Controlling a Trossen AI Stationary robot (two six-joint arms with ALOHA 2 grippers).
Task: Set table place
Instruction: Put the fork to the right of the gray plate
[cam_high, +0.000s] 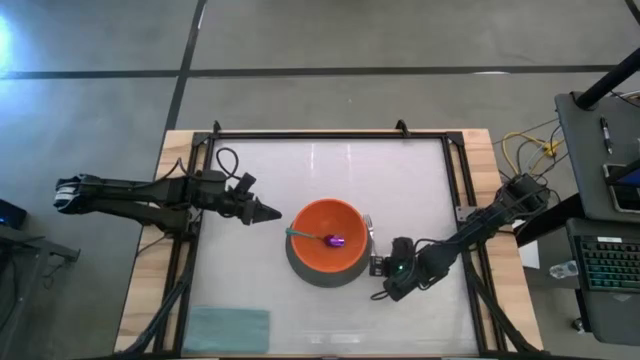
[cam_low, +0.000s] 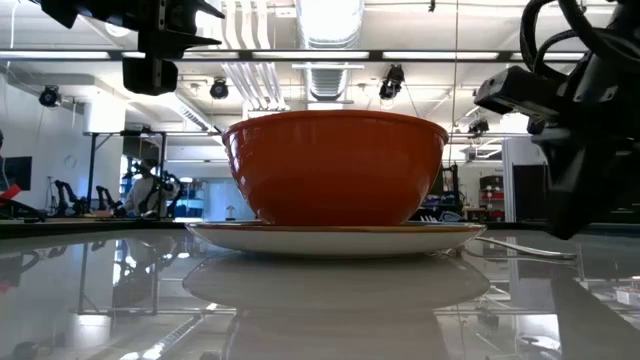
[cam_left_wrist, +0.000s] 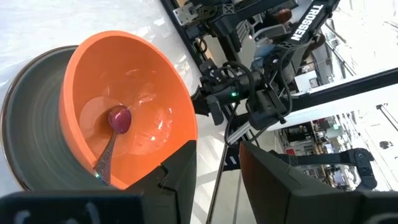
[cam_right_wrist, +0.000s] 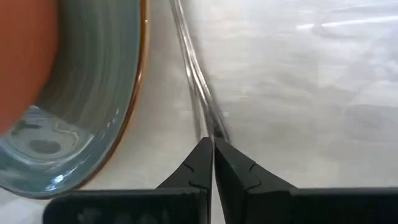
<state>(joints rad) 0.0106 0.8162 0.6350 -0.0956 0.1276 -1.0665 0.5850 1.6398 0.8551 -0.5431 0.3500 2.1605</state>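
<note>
While the bowl (cam_high: 327, 236) sits on the plate (cam_high: 300, 272) near the middle of the table (cam_high: 330, 165), I see the spoon (cam_high: 318, 237) lying inside it, purple head toward the right side and teal handle pointing left. My left wrist camera shows the same: the spoon (cam_left_wrist: 113, 134) rests in the bottom of the bowl (cam_left_wrist: 134, 102), which stands on the plate (cam_left_wrist: 31, 118). From table height, the bowl (cam_low: 335, 165) stands upright and centred on the plate (cam_low: 335, 238).

Just beside the plate's right edge lies the fork (cam_high: 369, 228), flat on the table. My right wrist camera shows its thin silver handle (cam_right_wrist: 198, 93) running alongside the plate (cam_right_wrist: 93, 99), apart from the rim.

I have the right gripper (cam_high: 378, 266) low at the table just right of the plate, at the near end of the fork. Its fingers (cam_right_wrist: 193, 168) are pressed together with the tips at the fork's end; I cannot tell whether they pinch any metal.

My left gripper (cam_high: 270, 212) hangs just left of the bowl, tips aimed at it, touching nothing. Its fingers (cam_left_wrist: 177, 171) stand apart with open space between them.

At the table's near left corner lies a grey-green cloth (cam_high: 228, 328).
</note>
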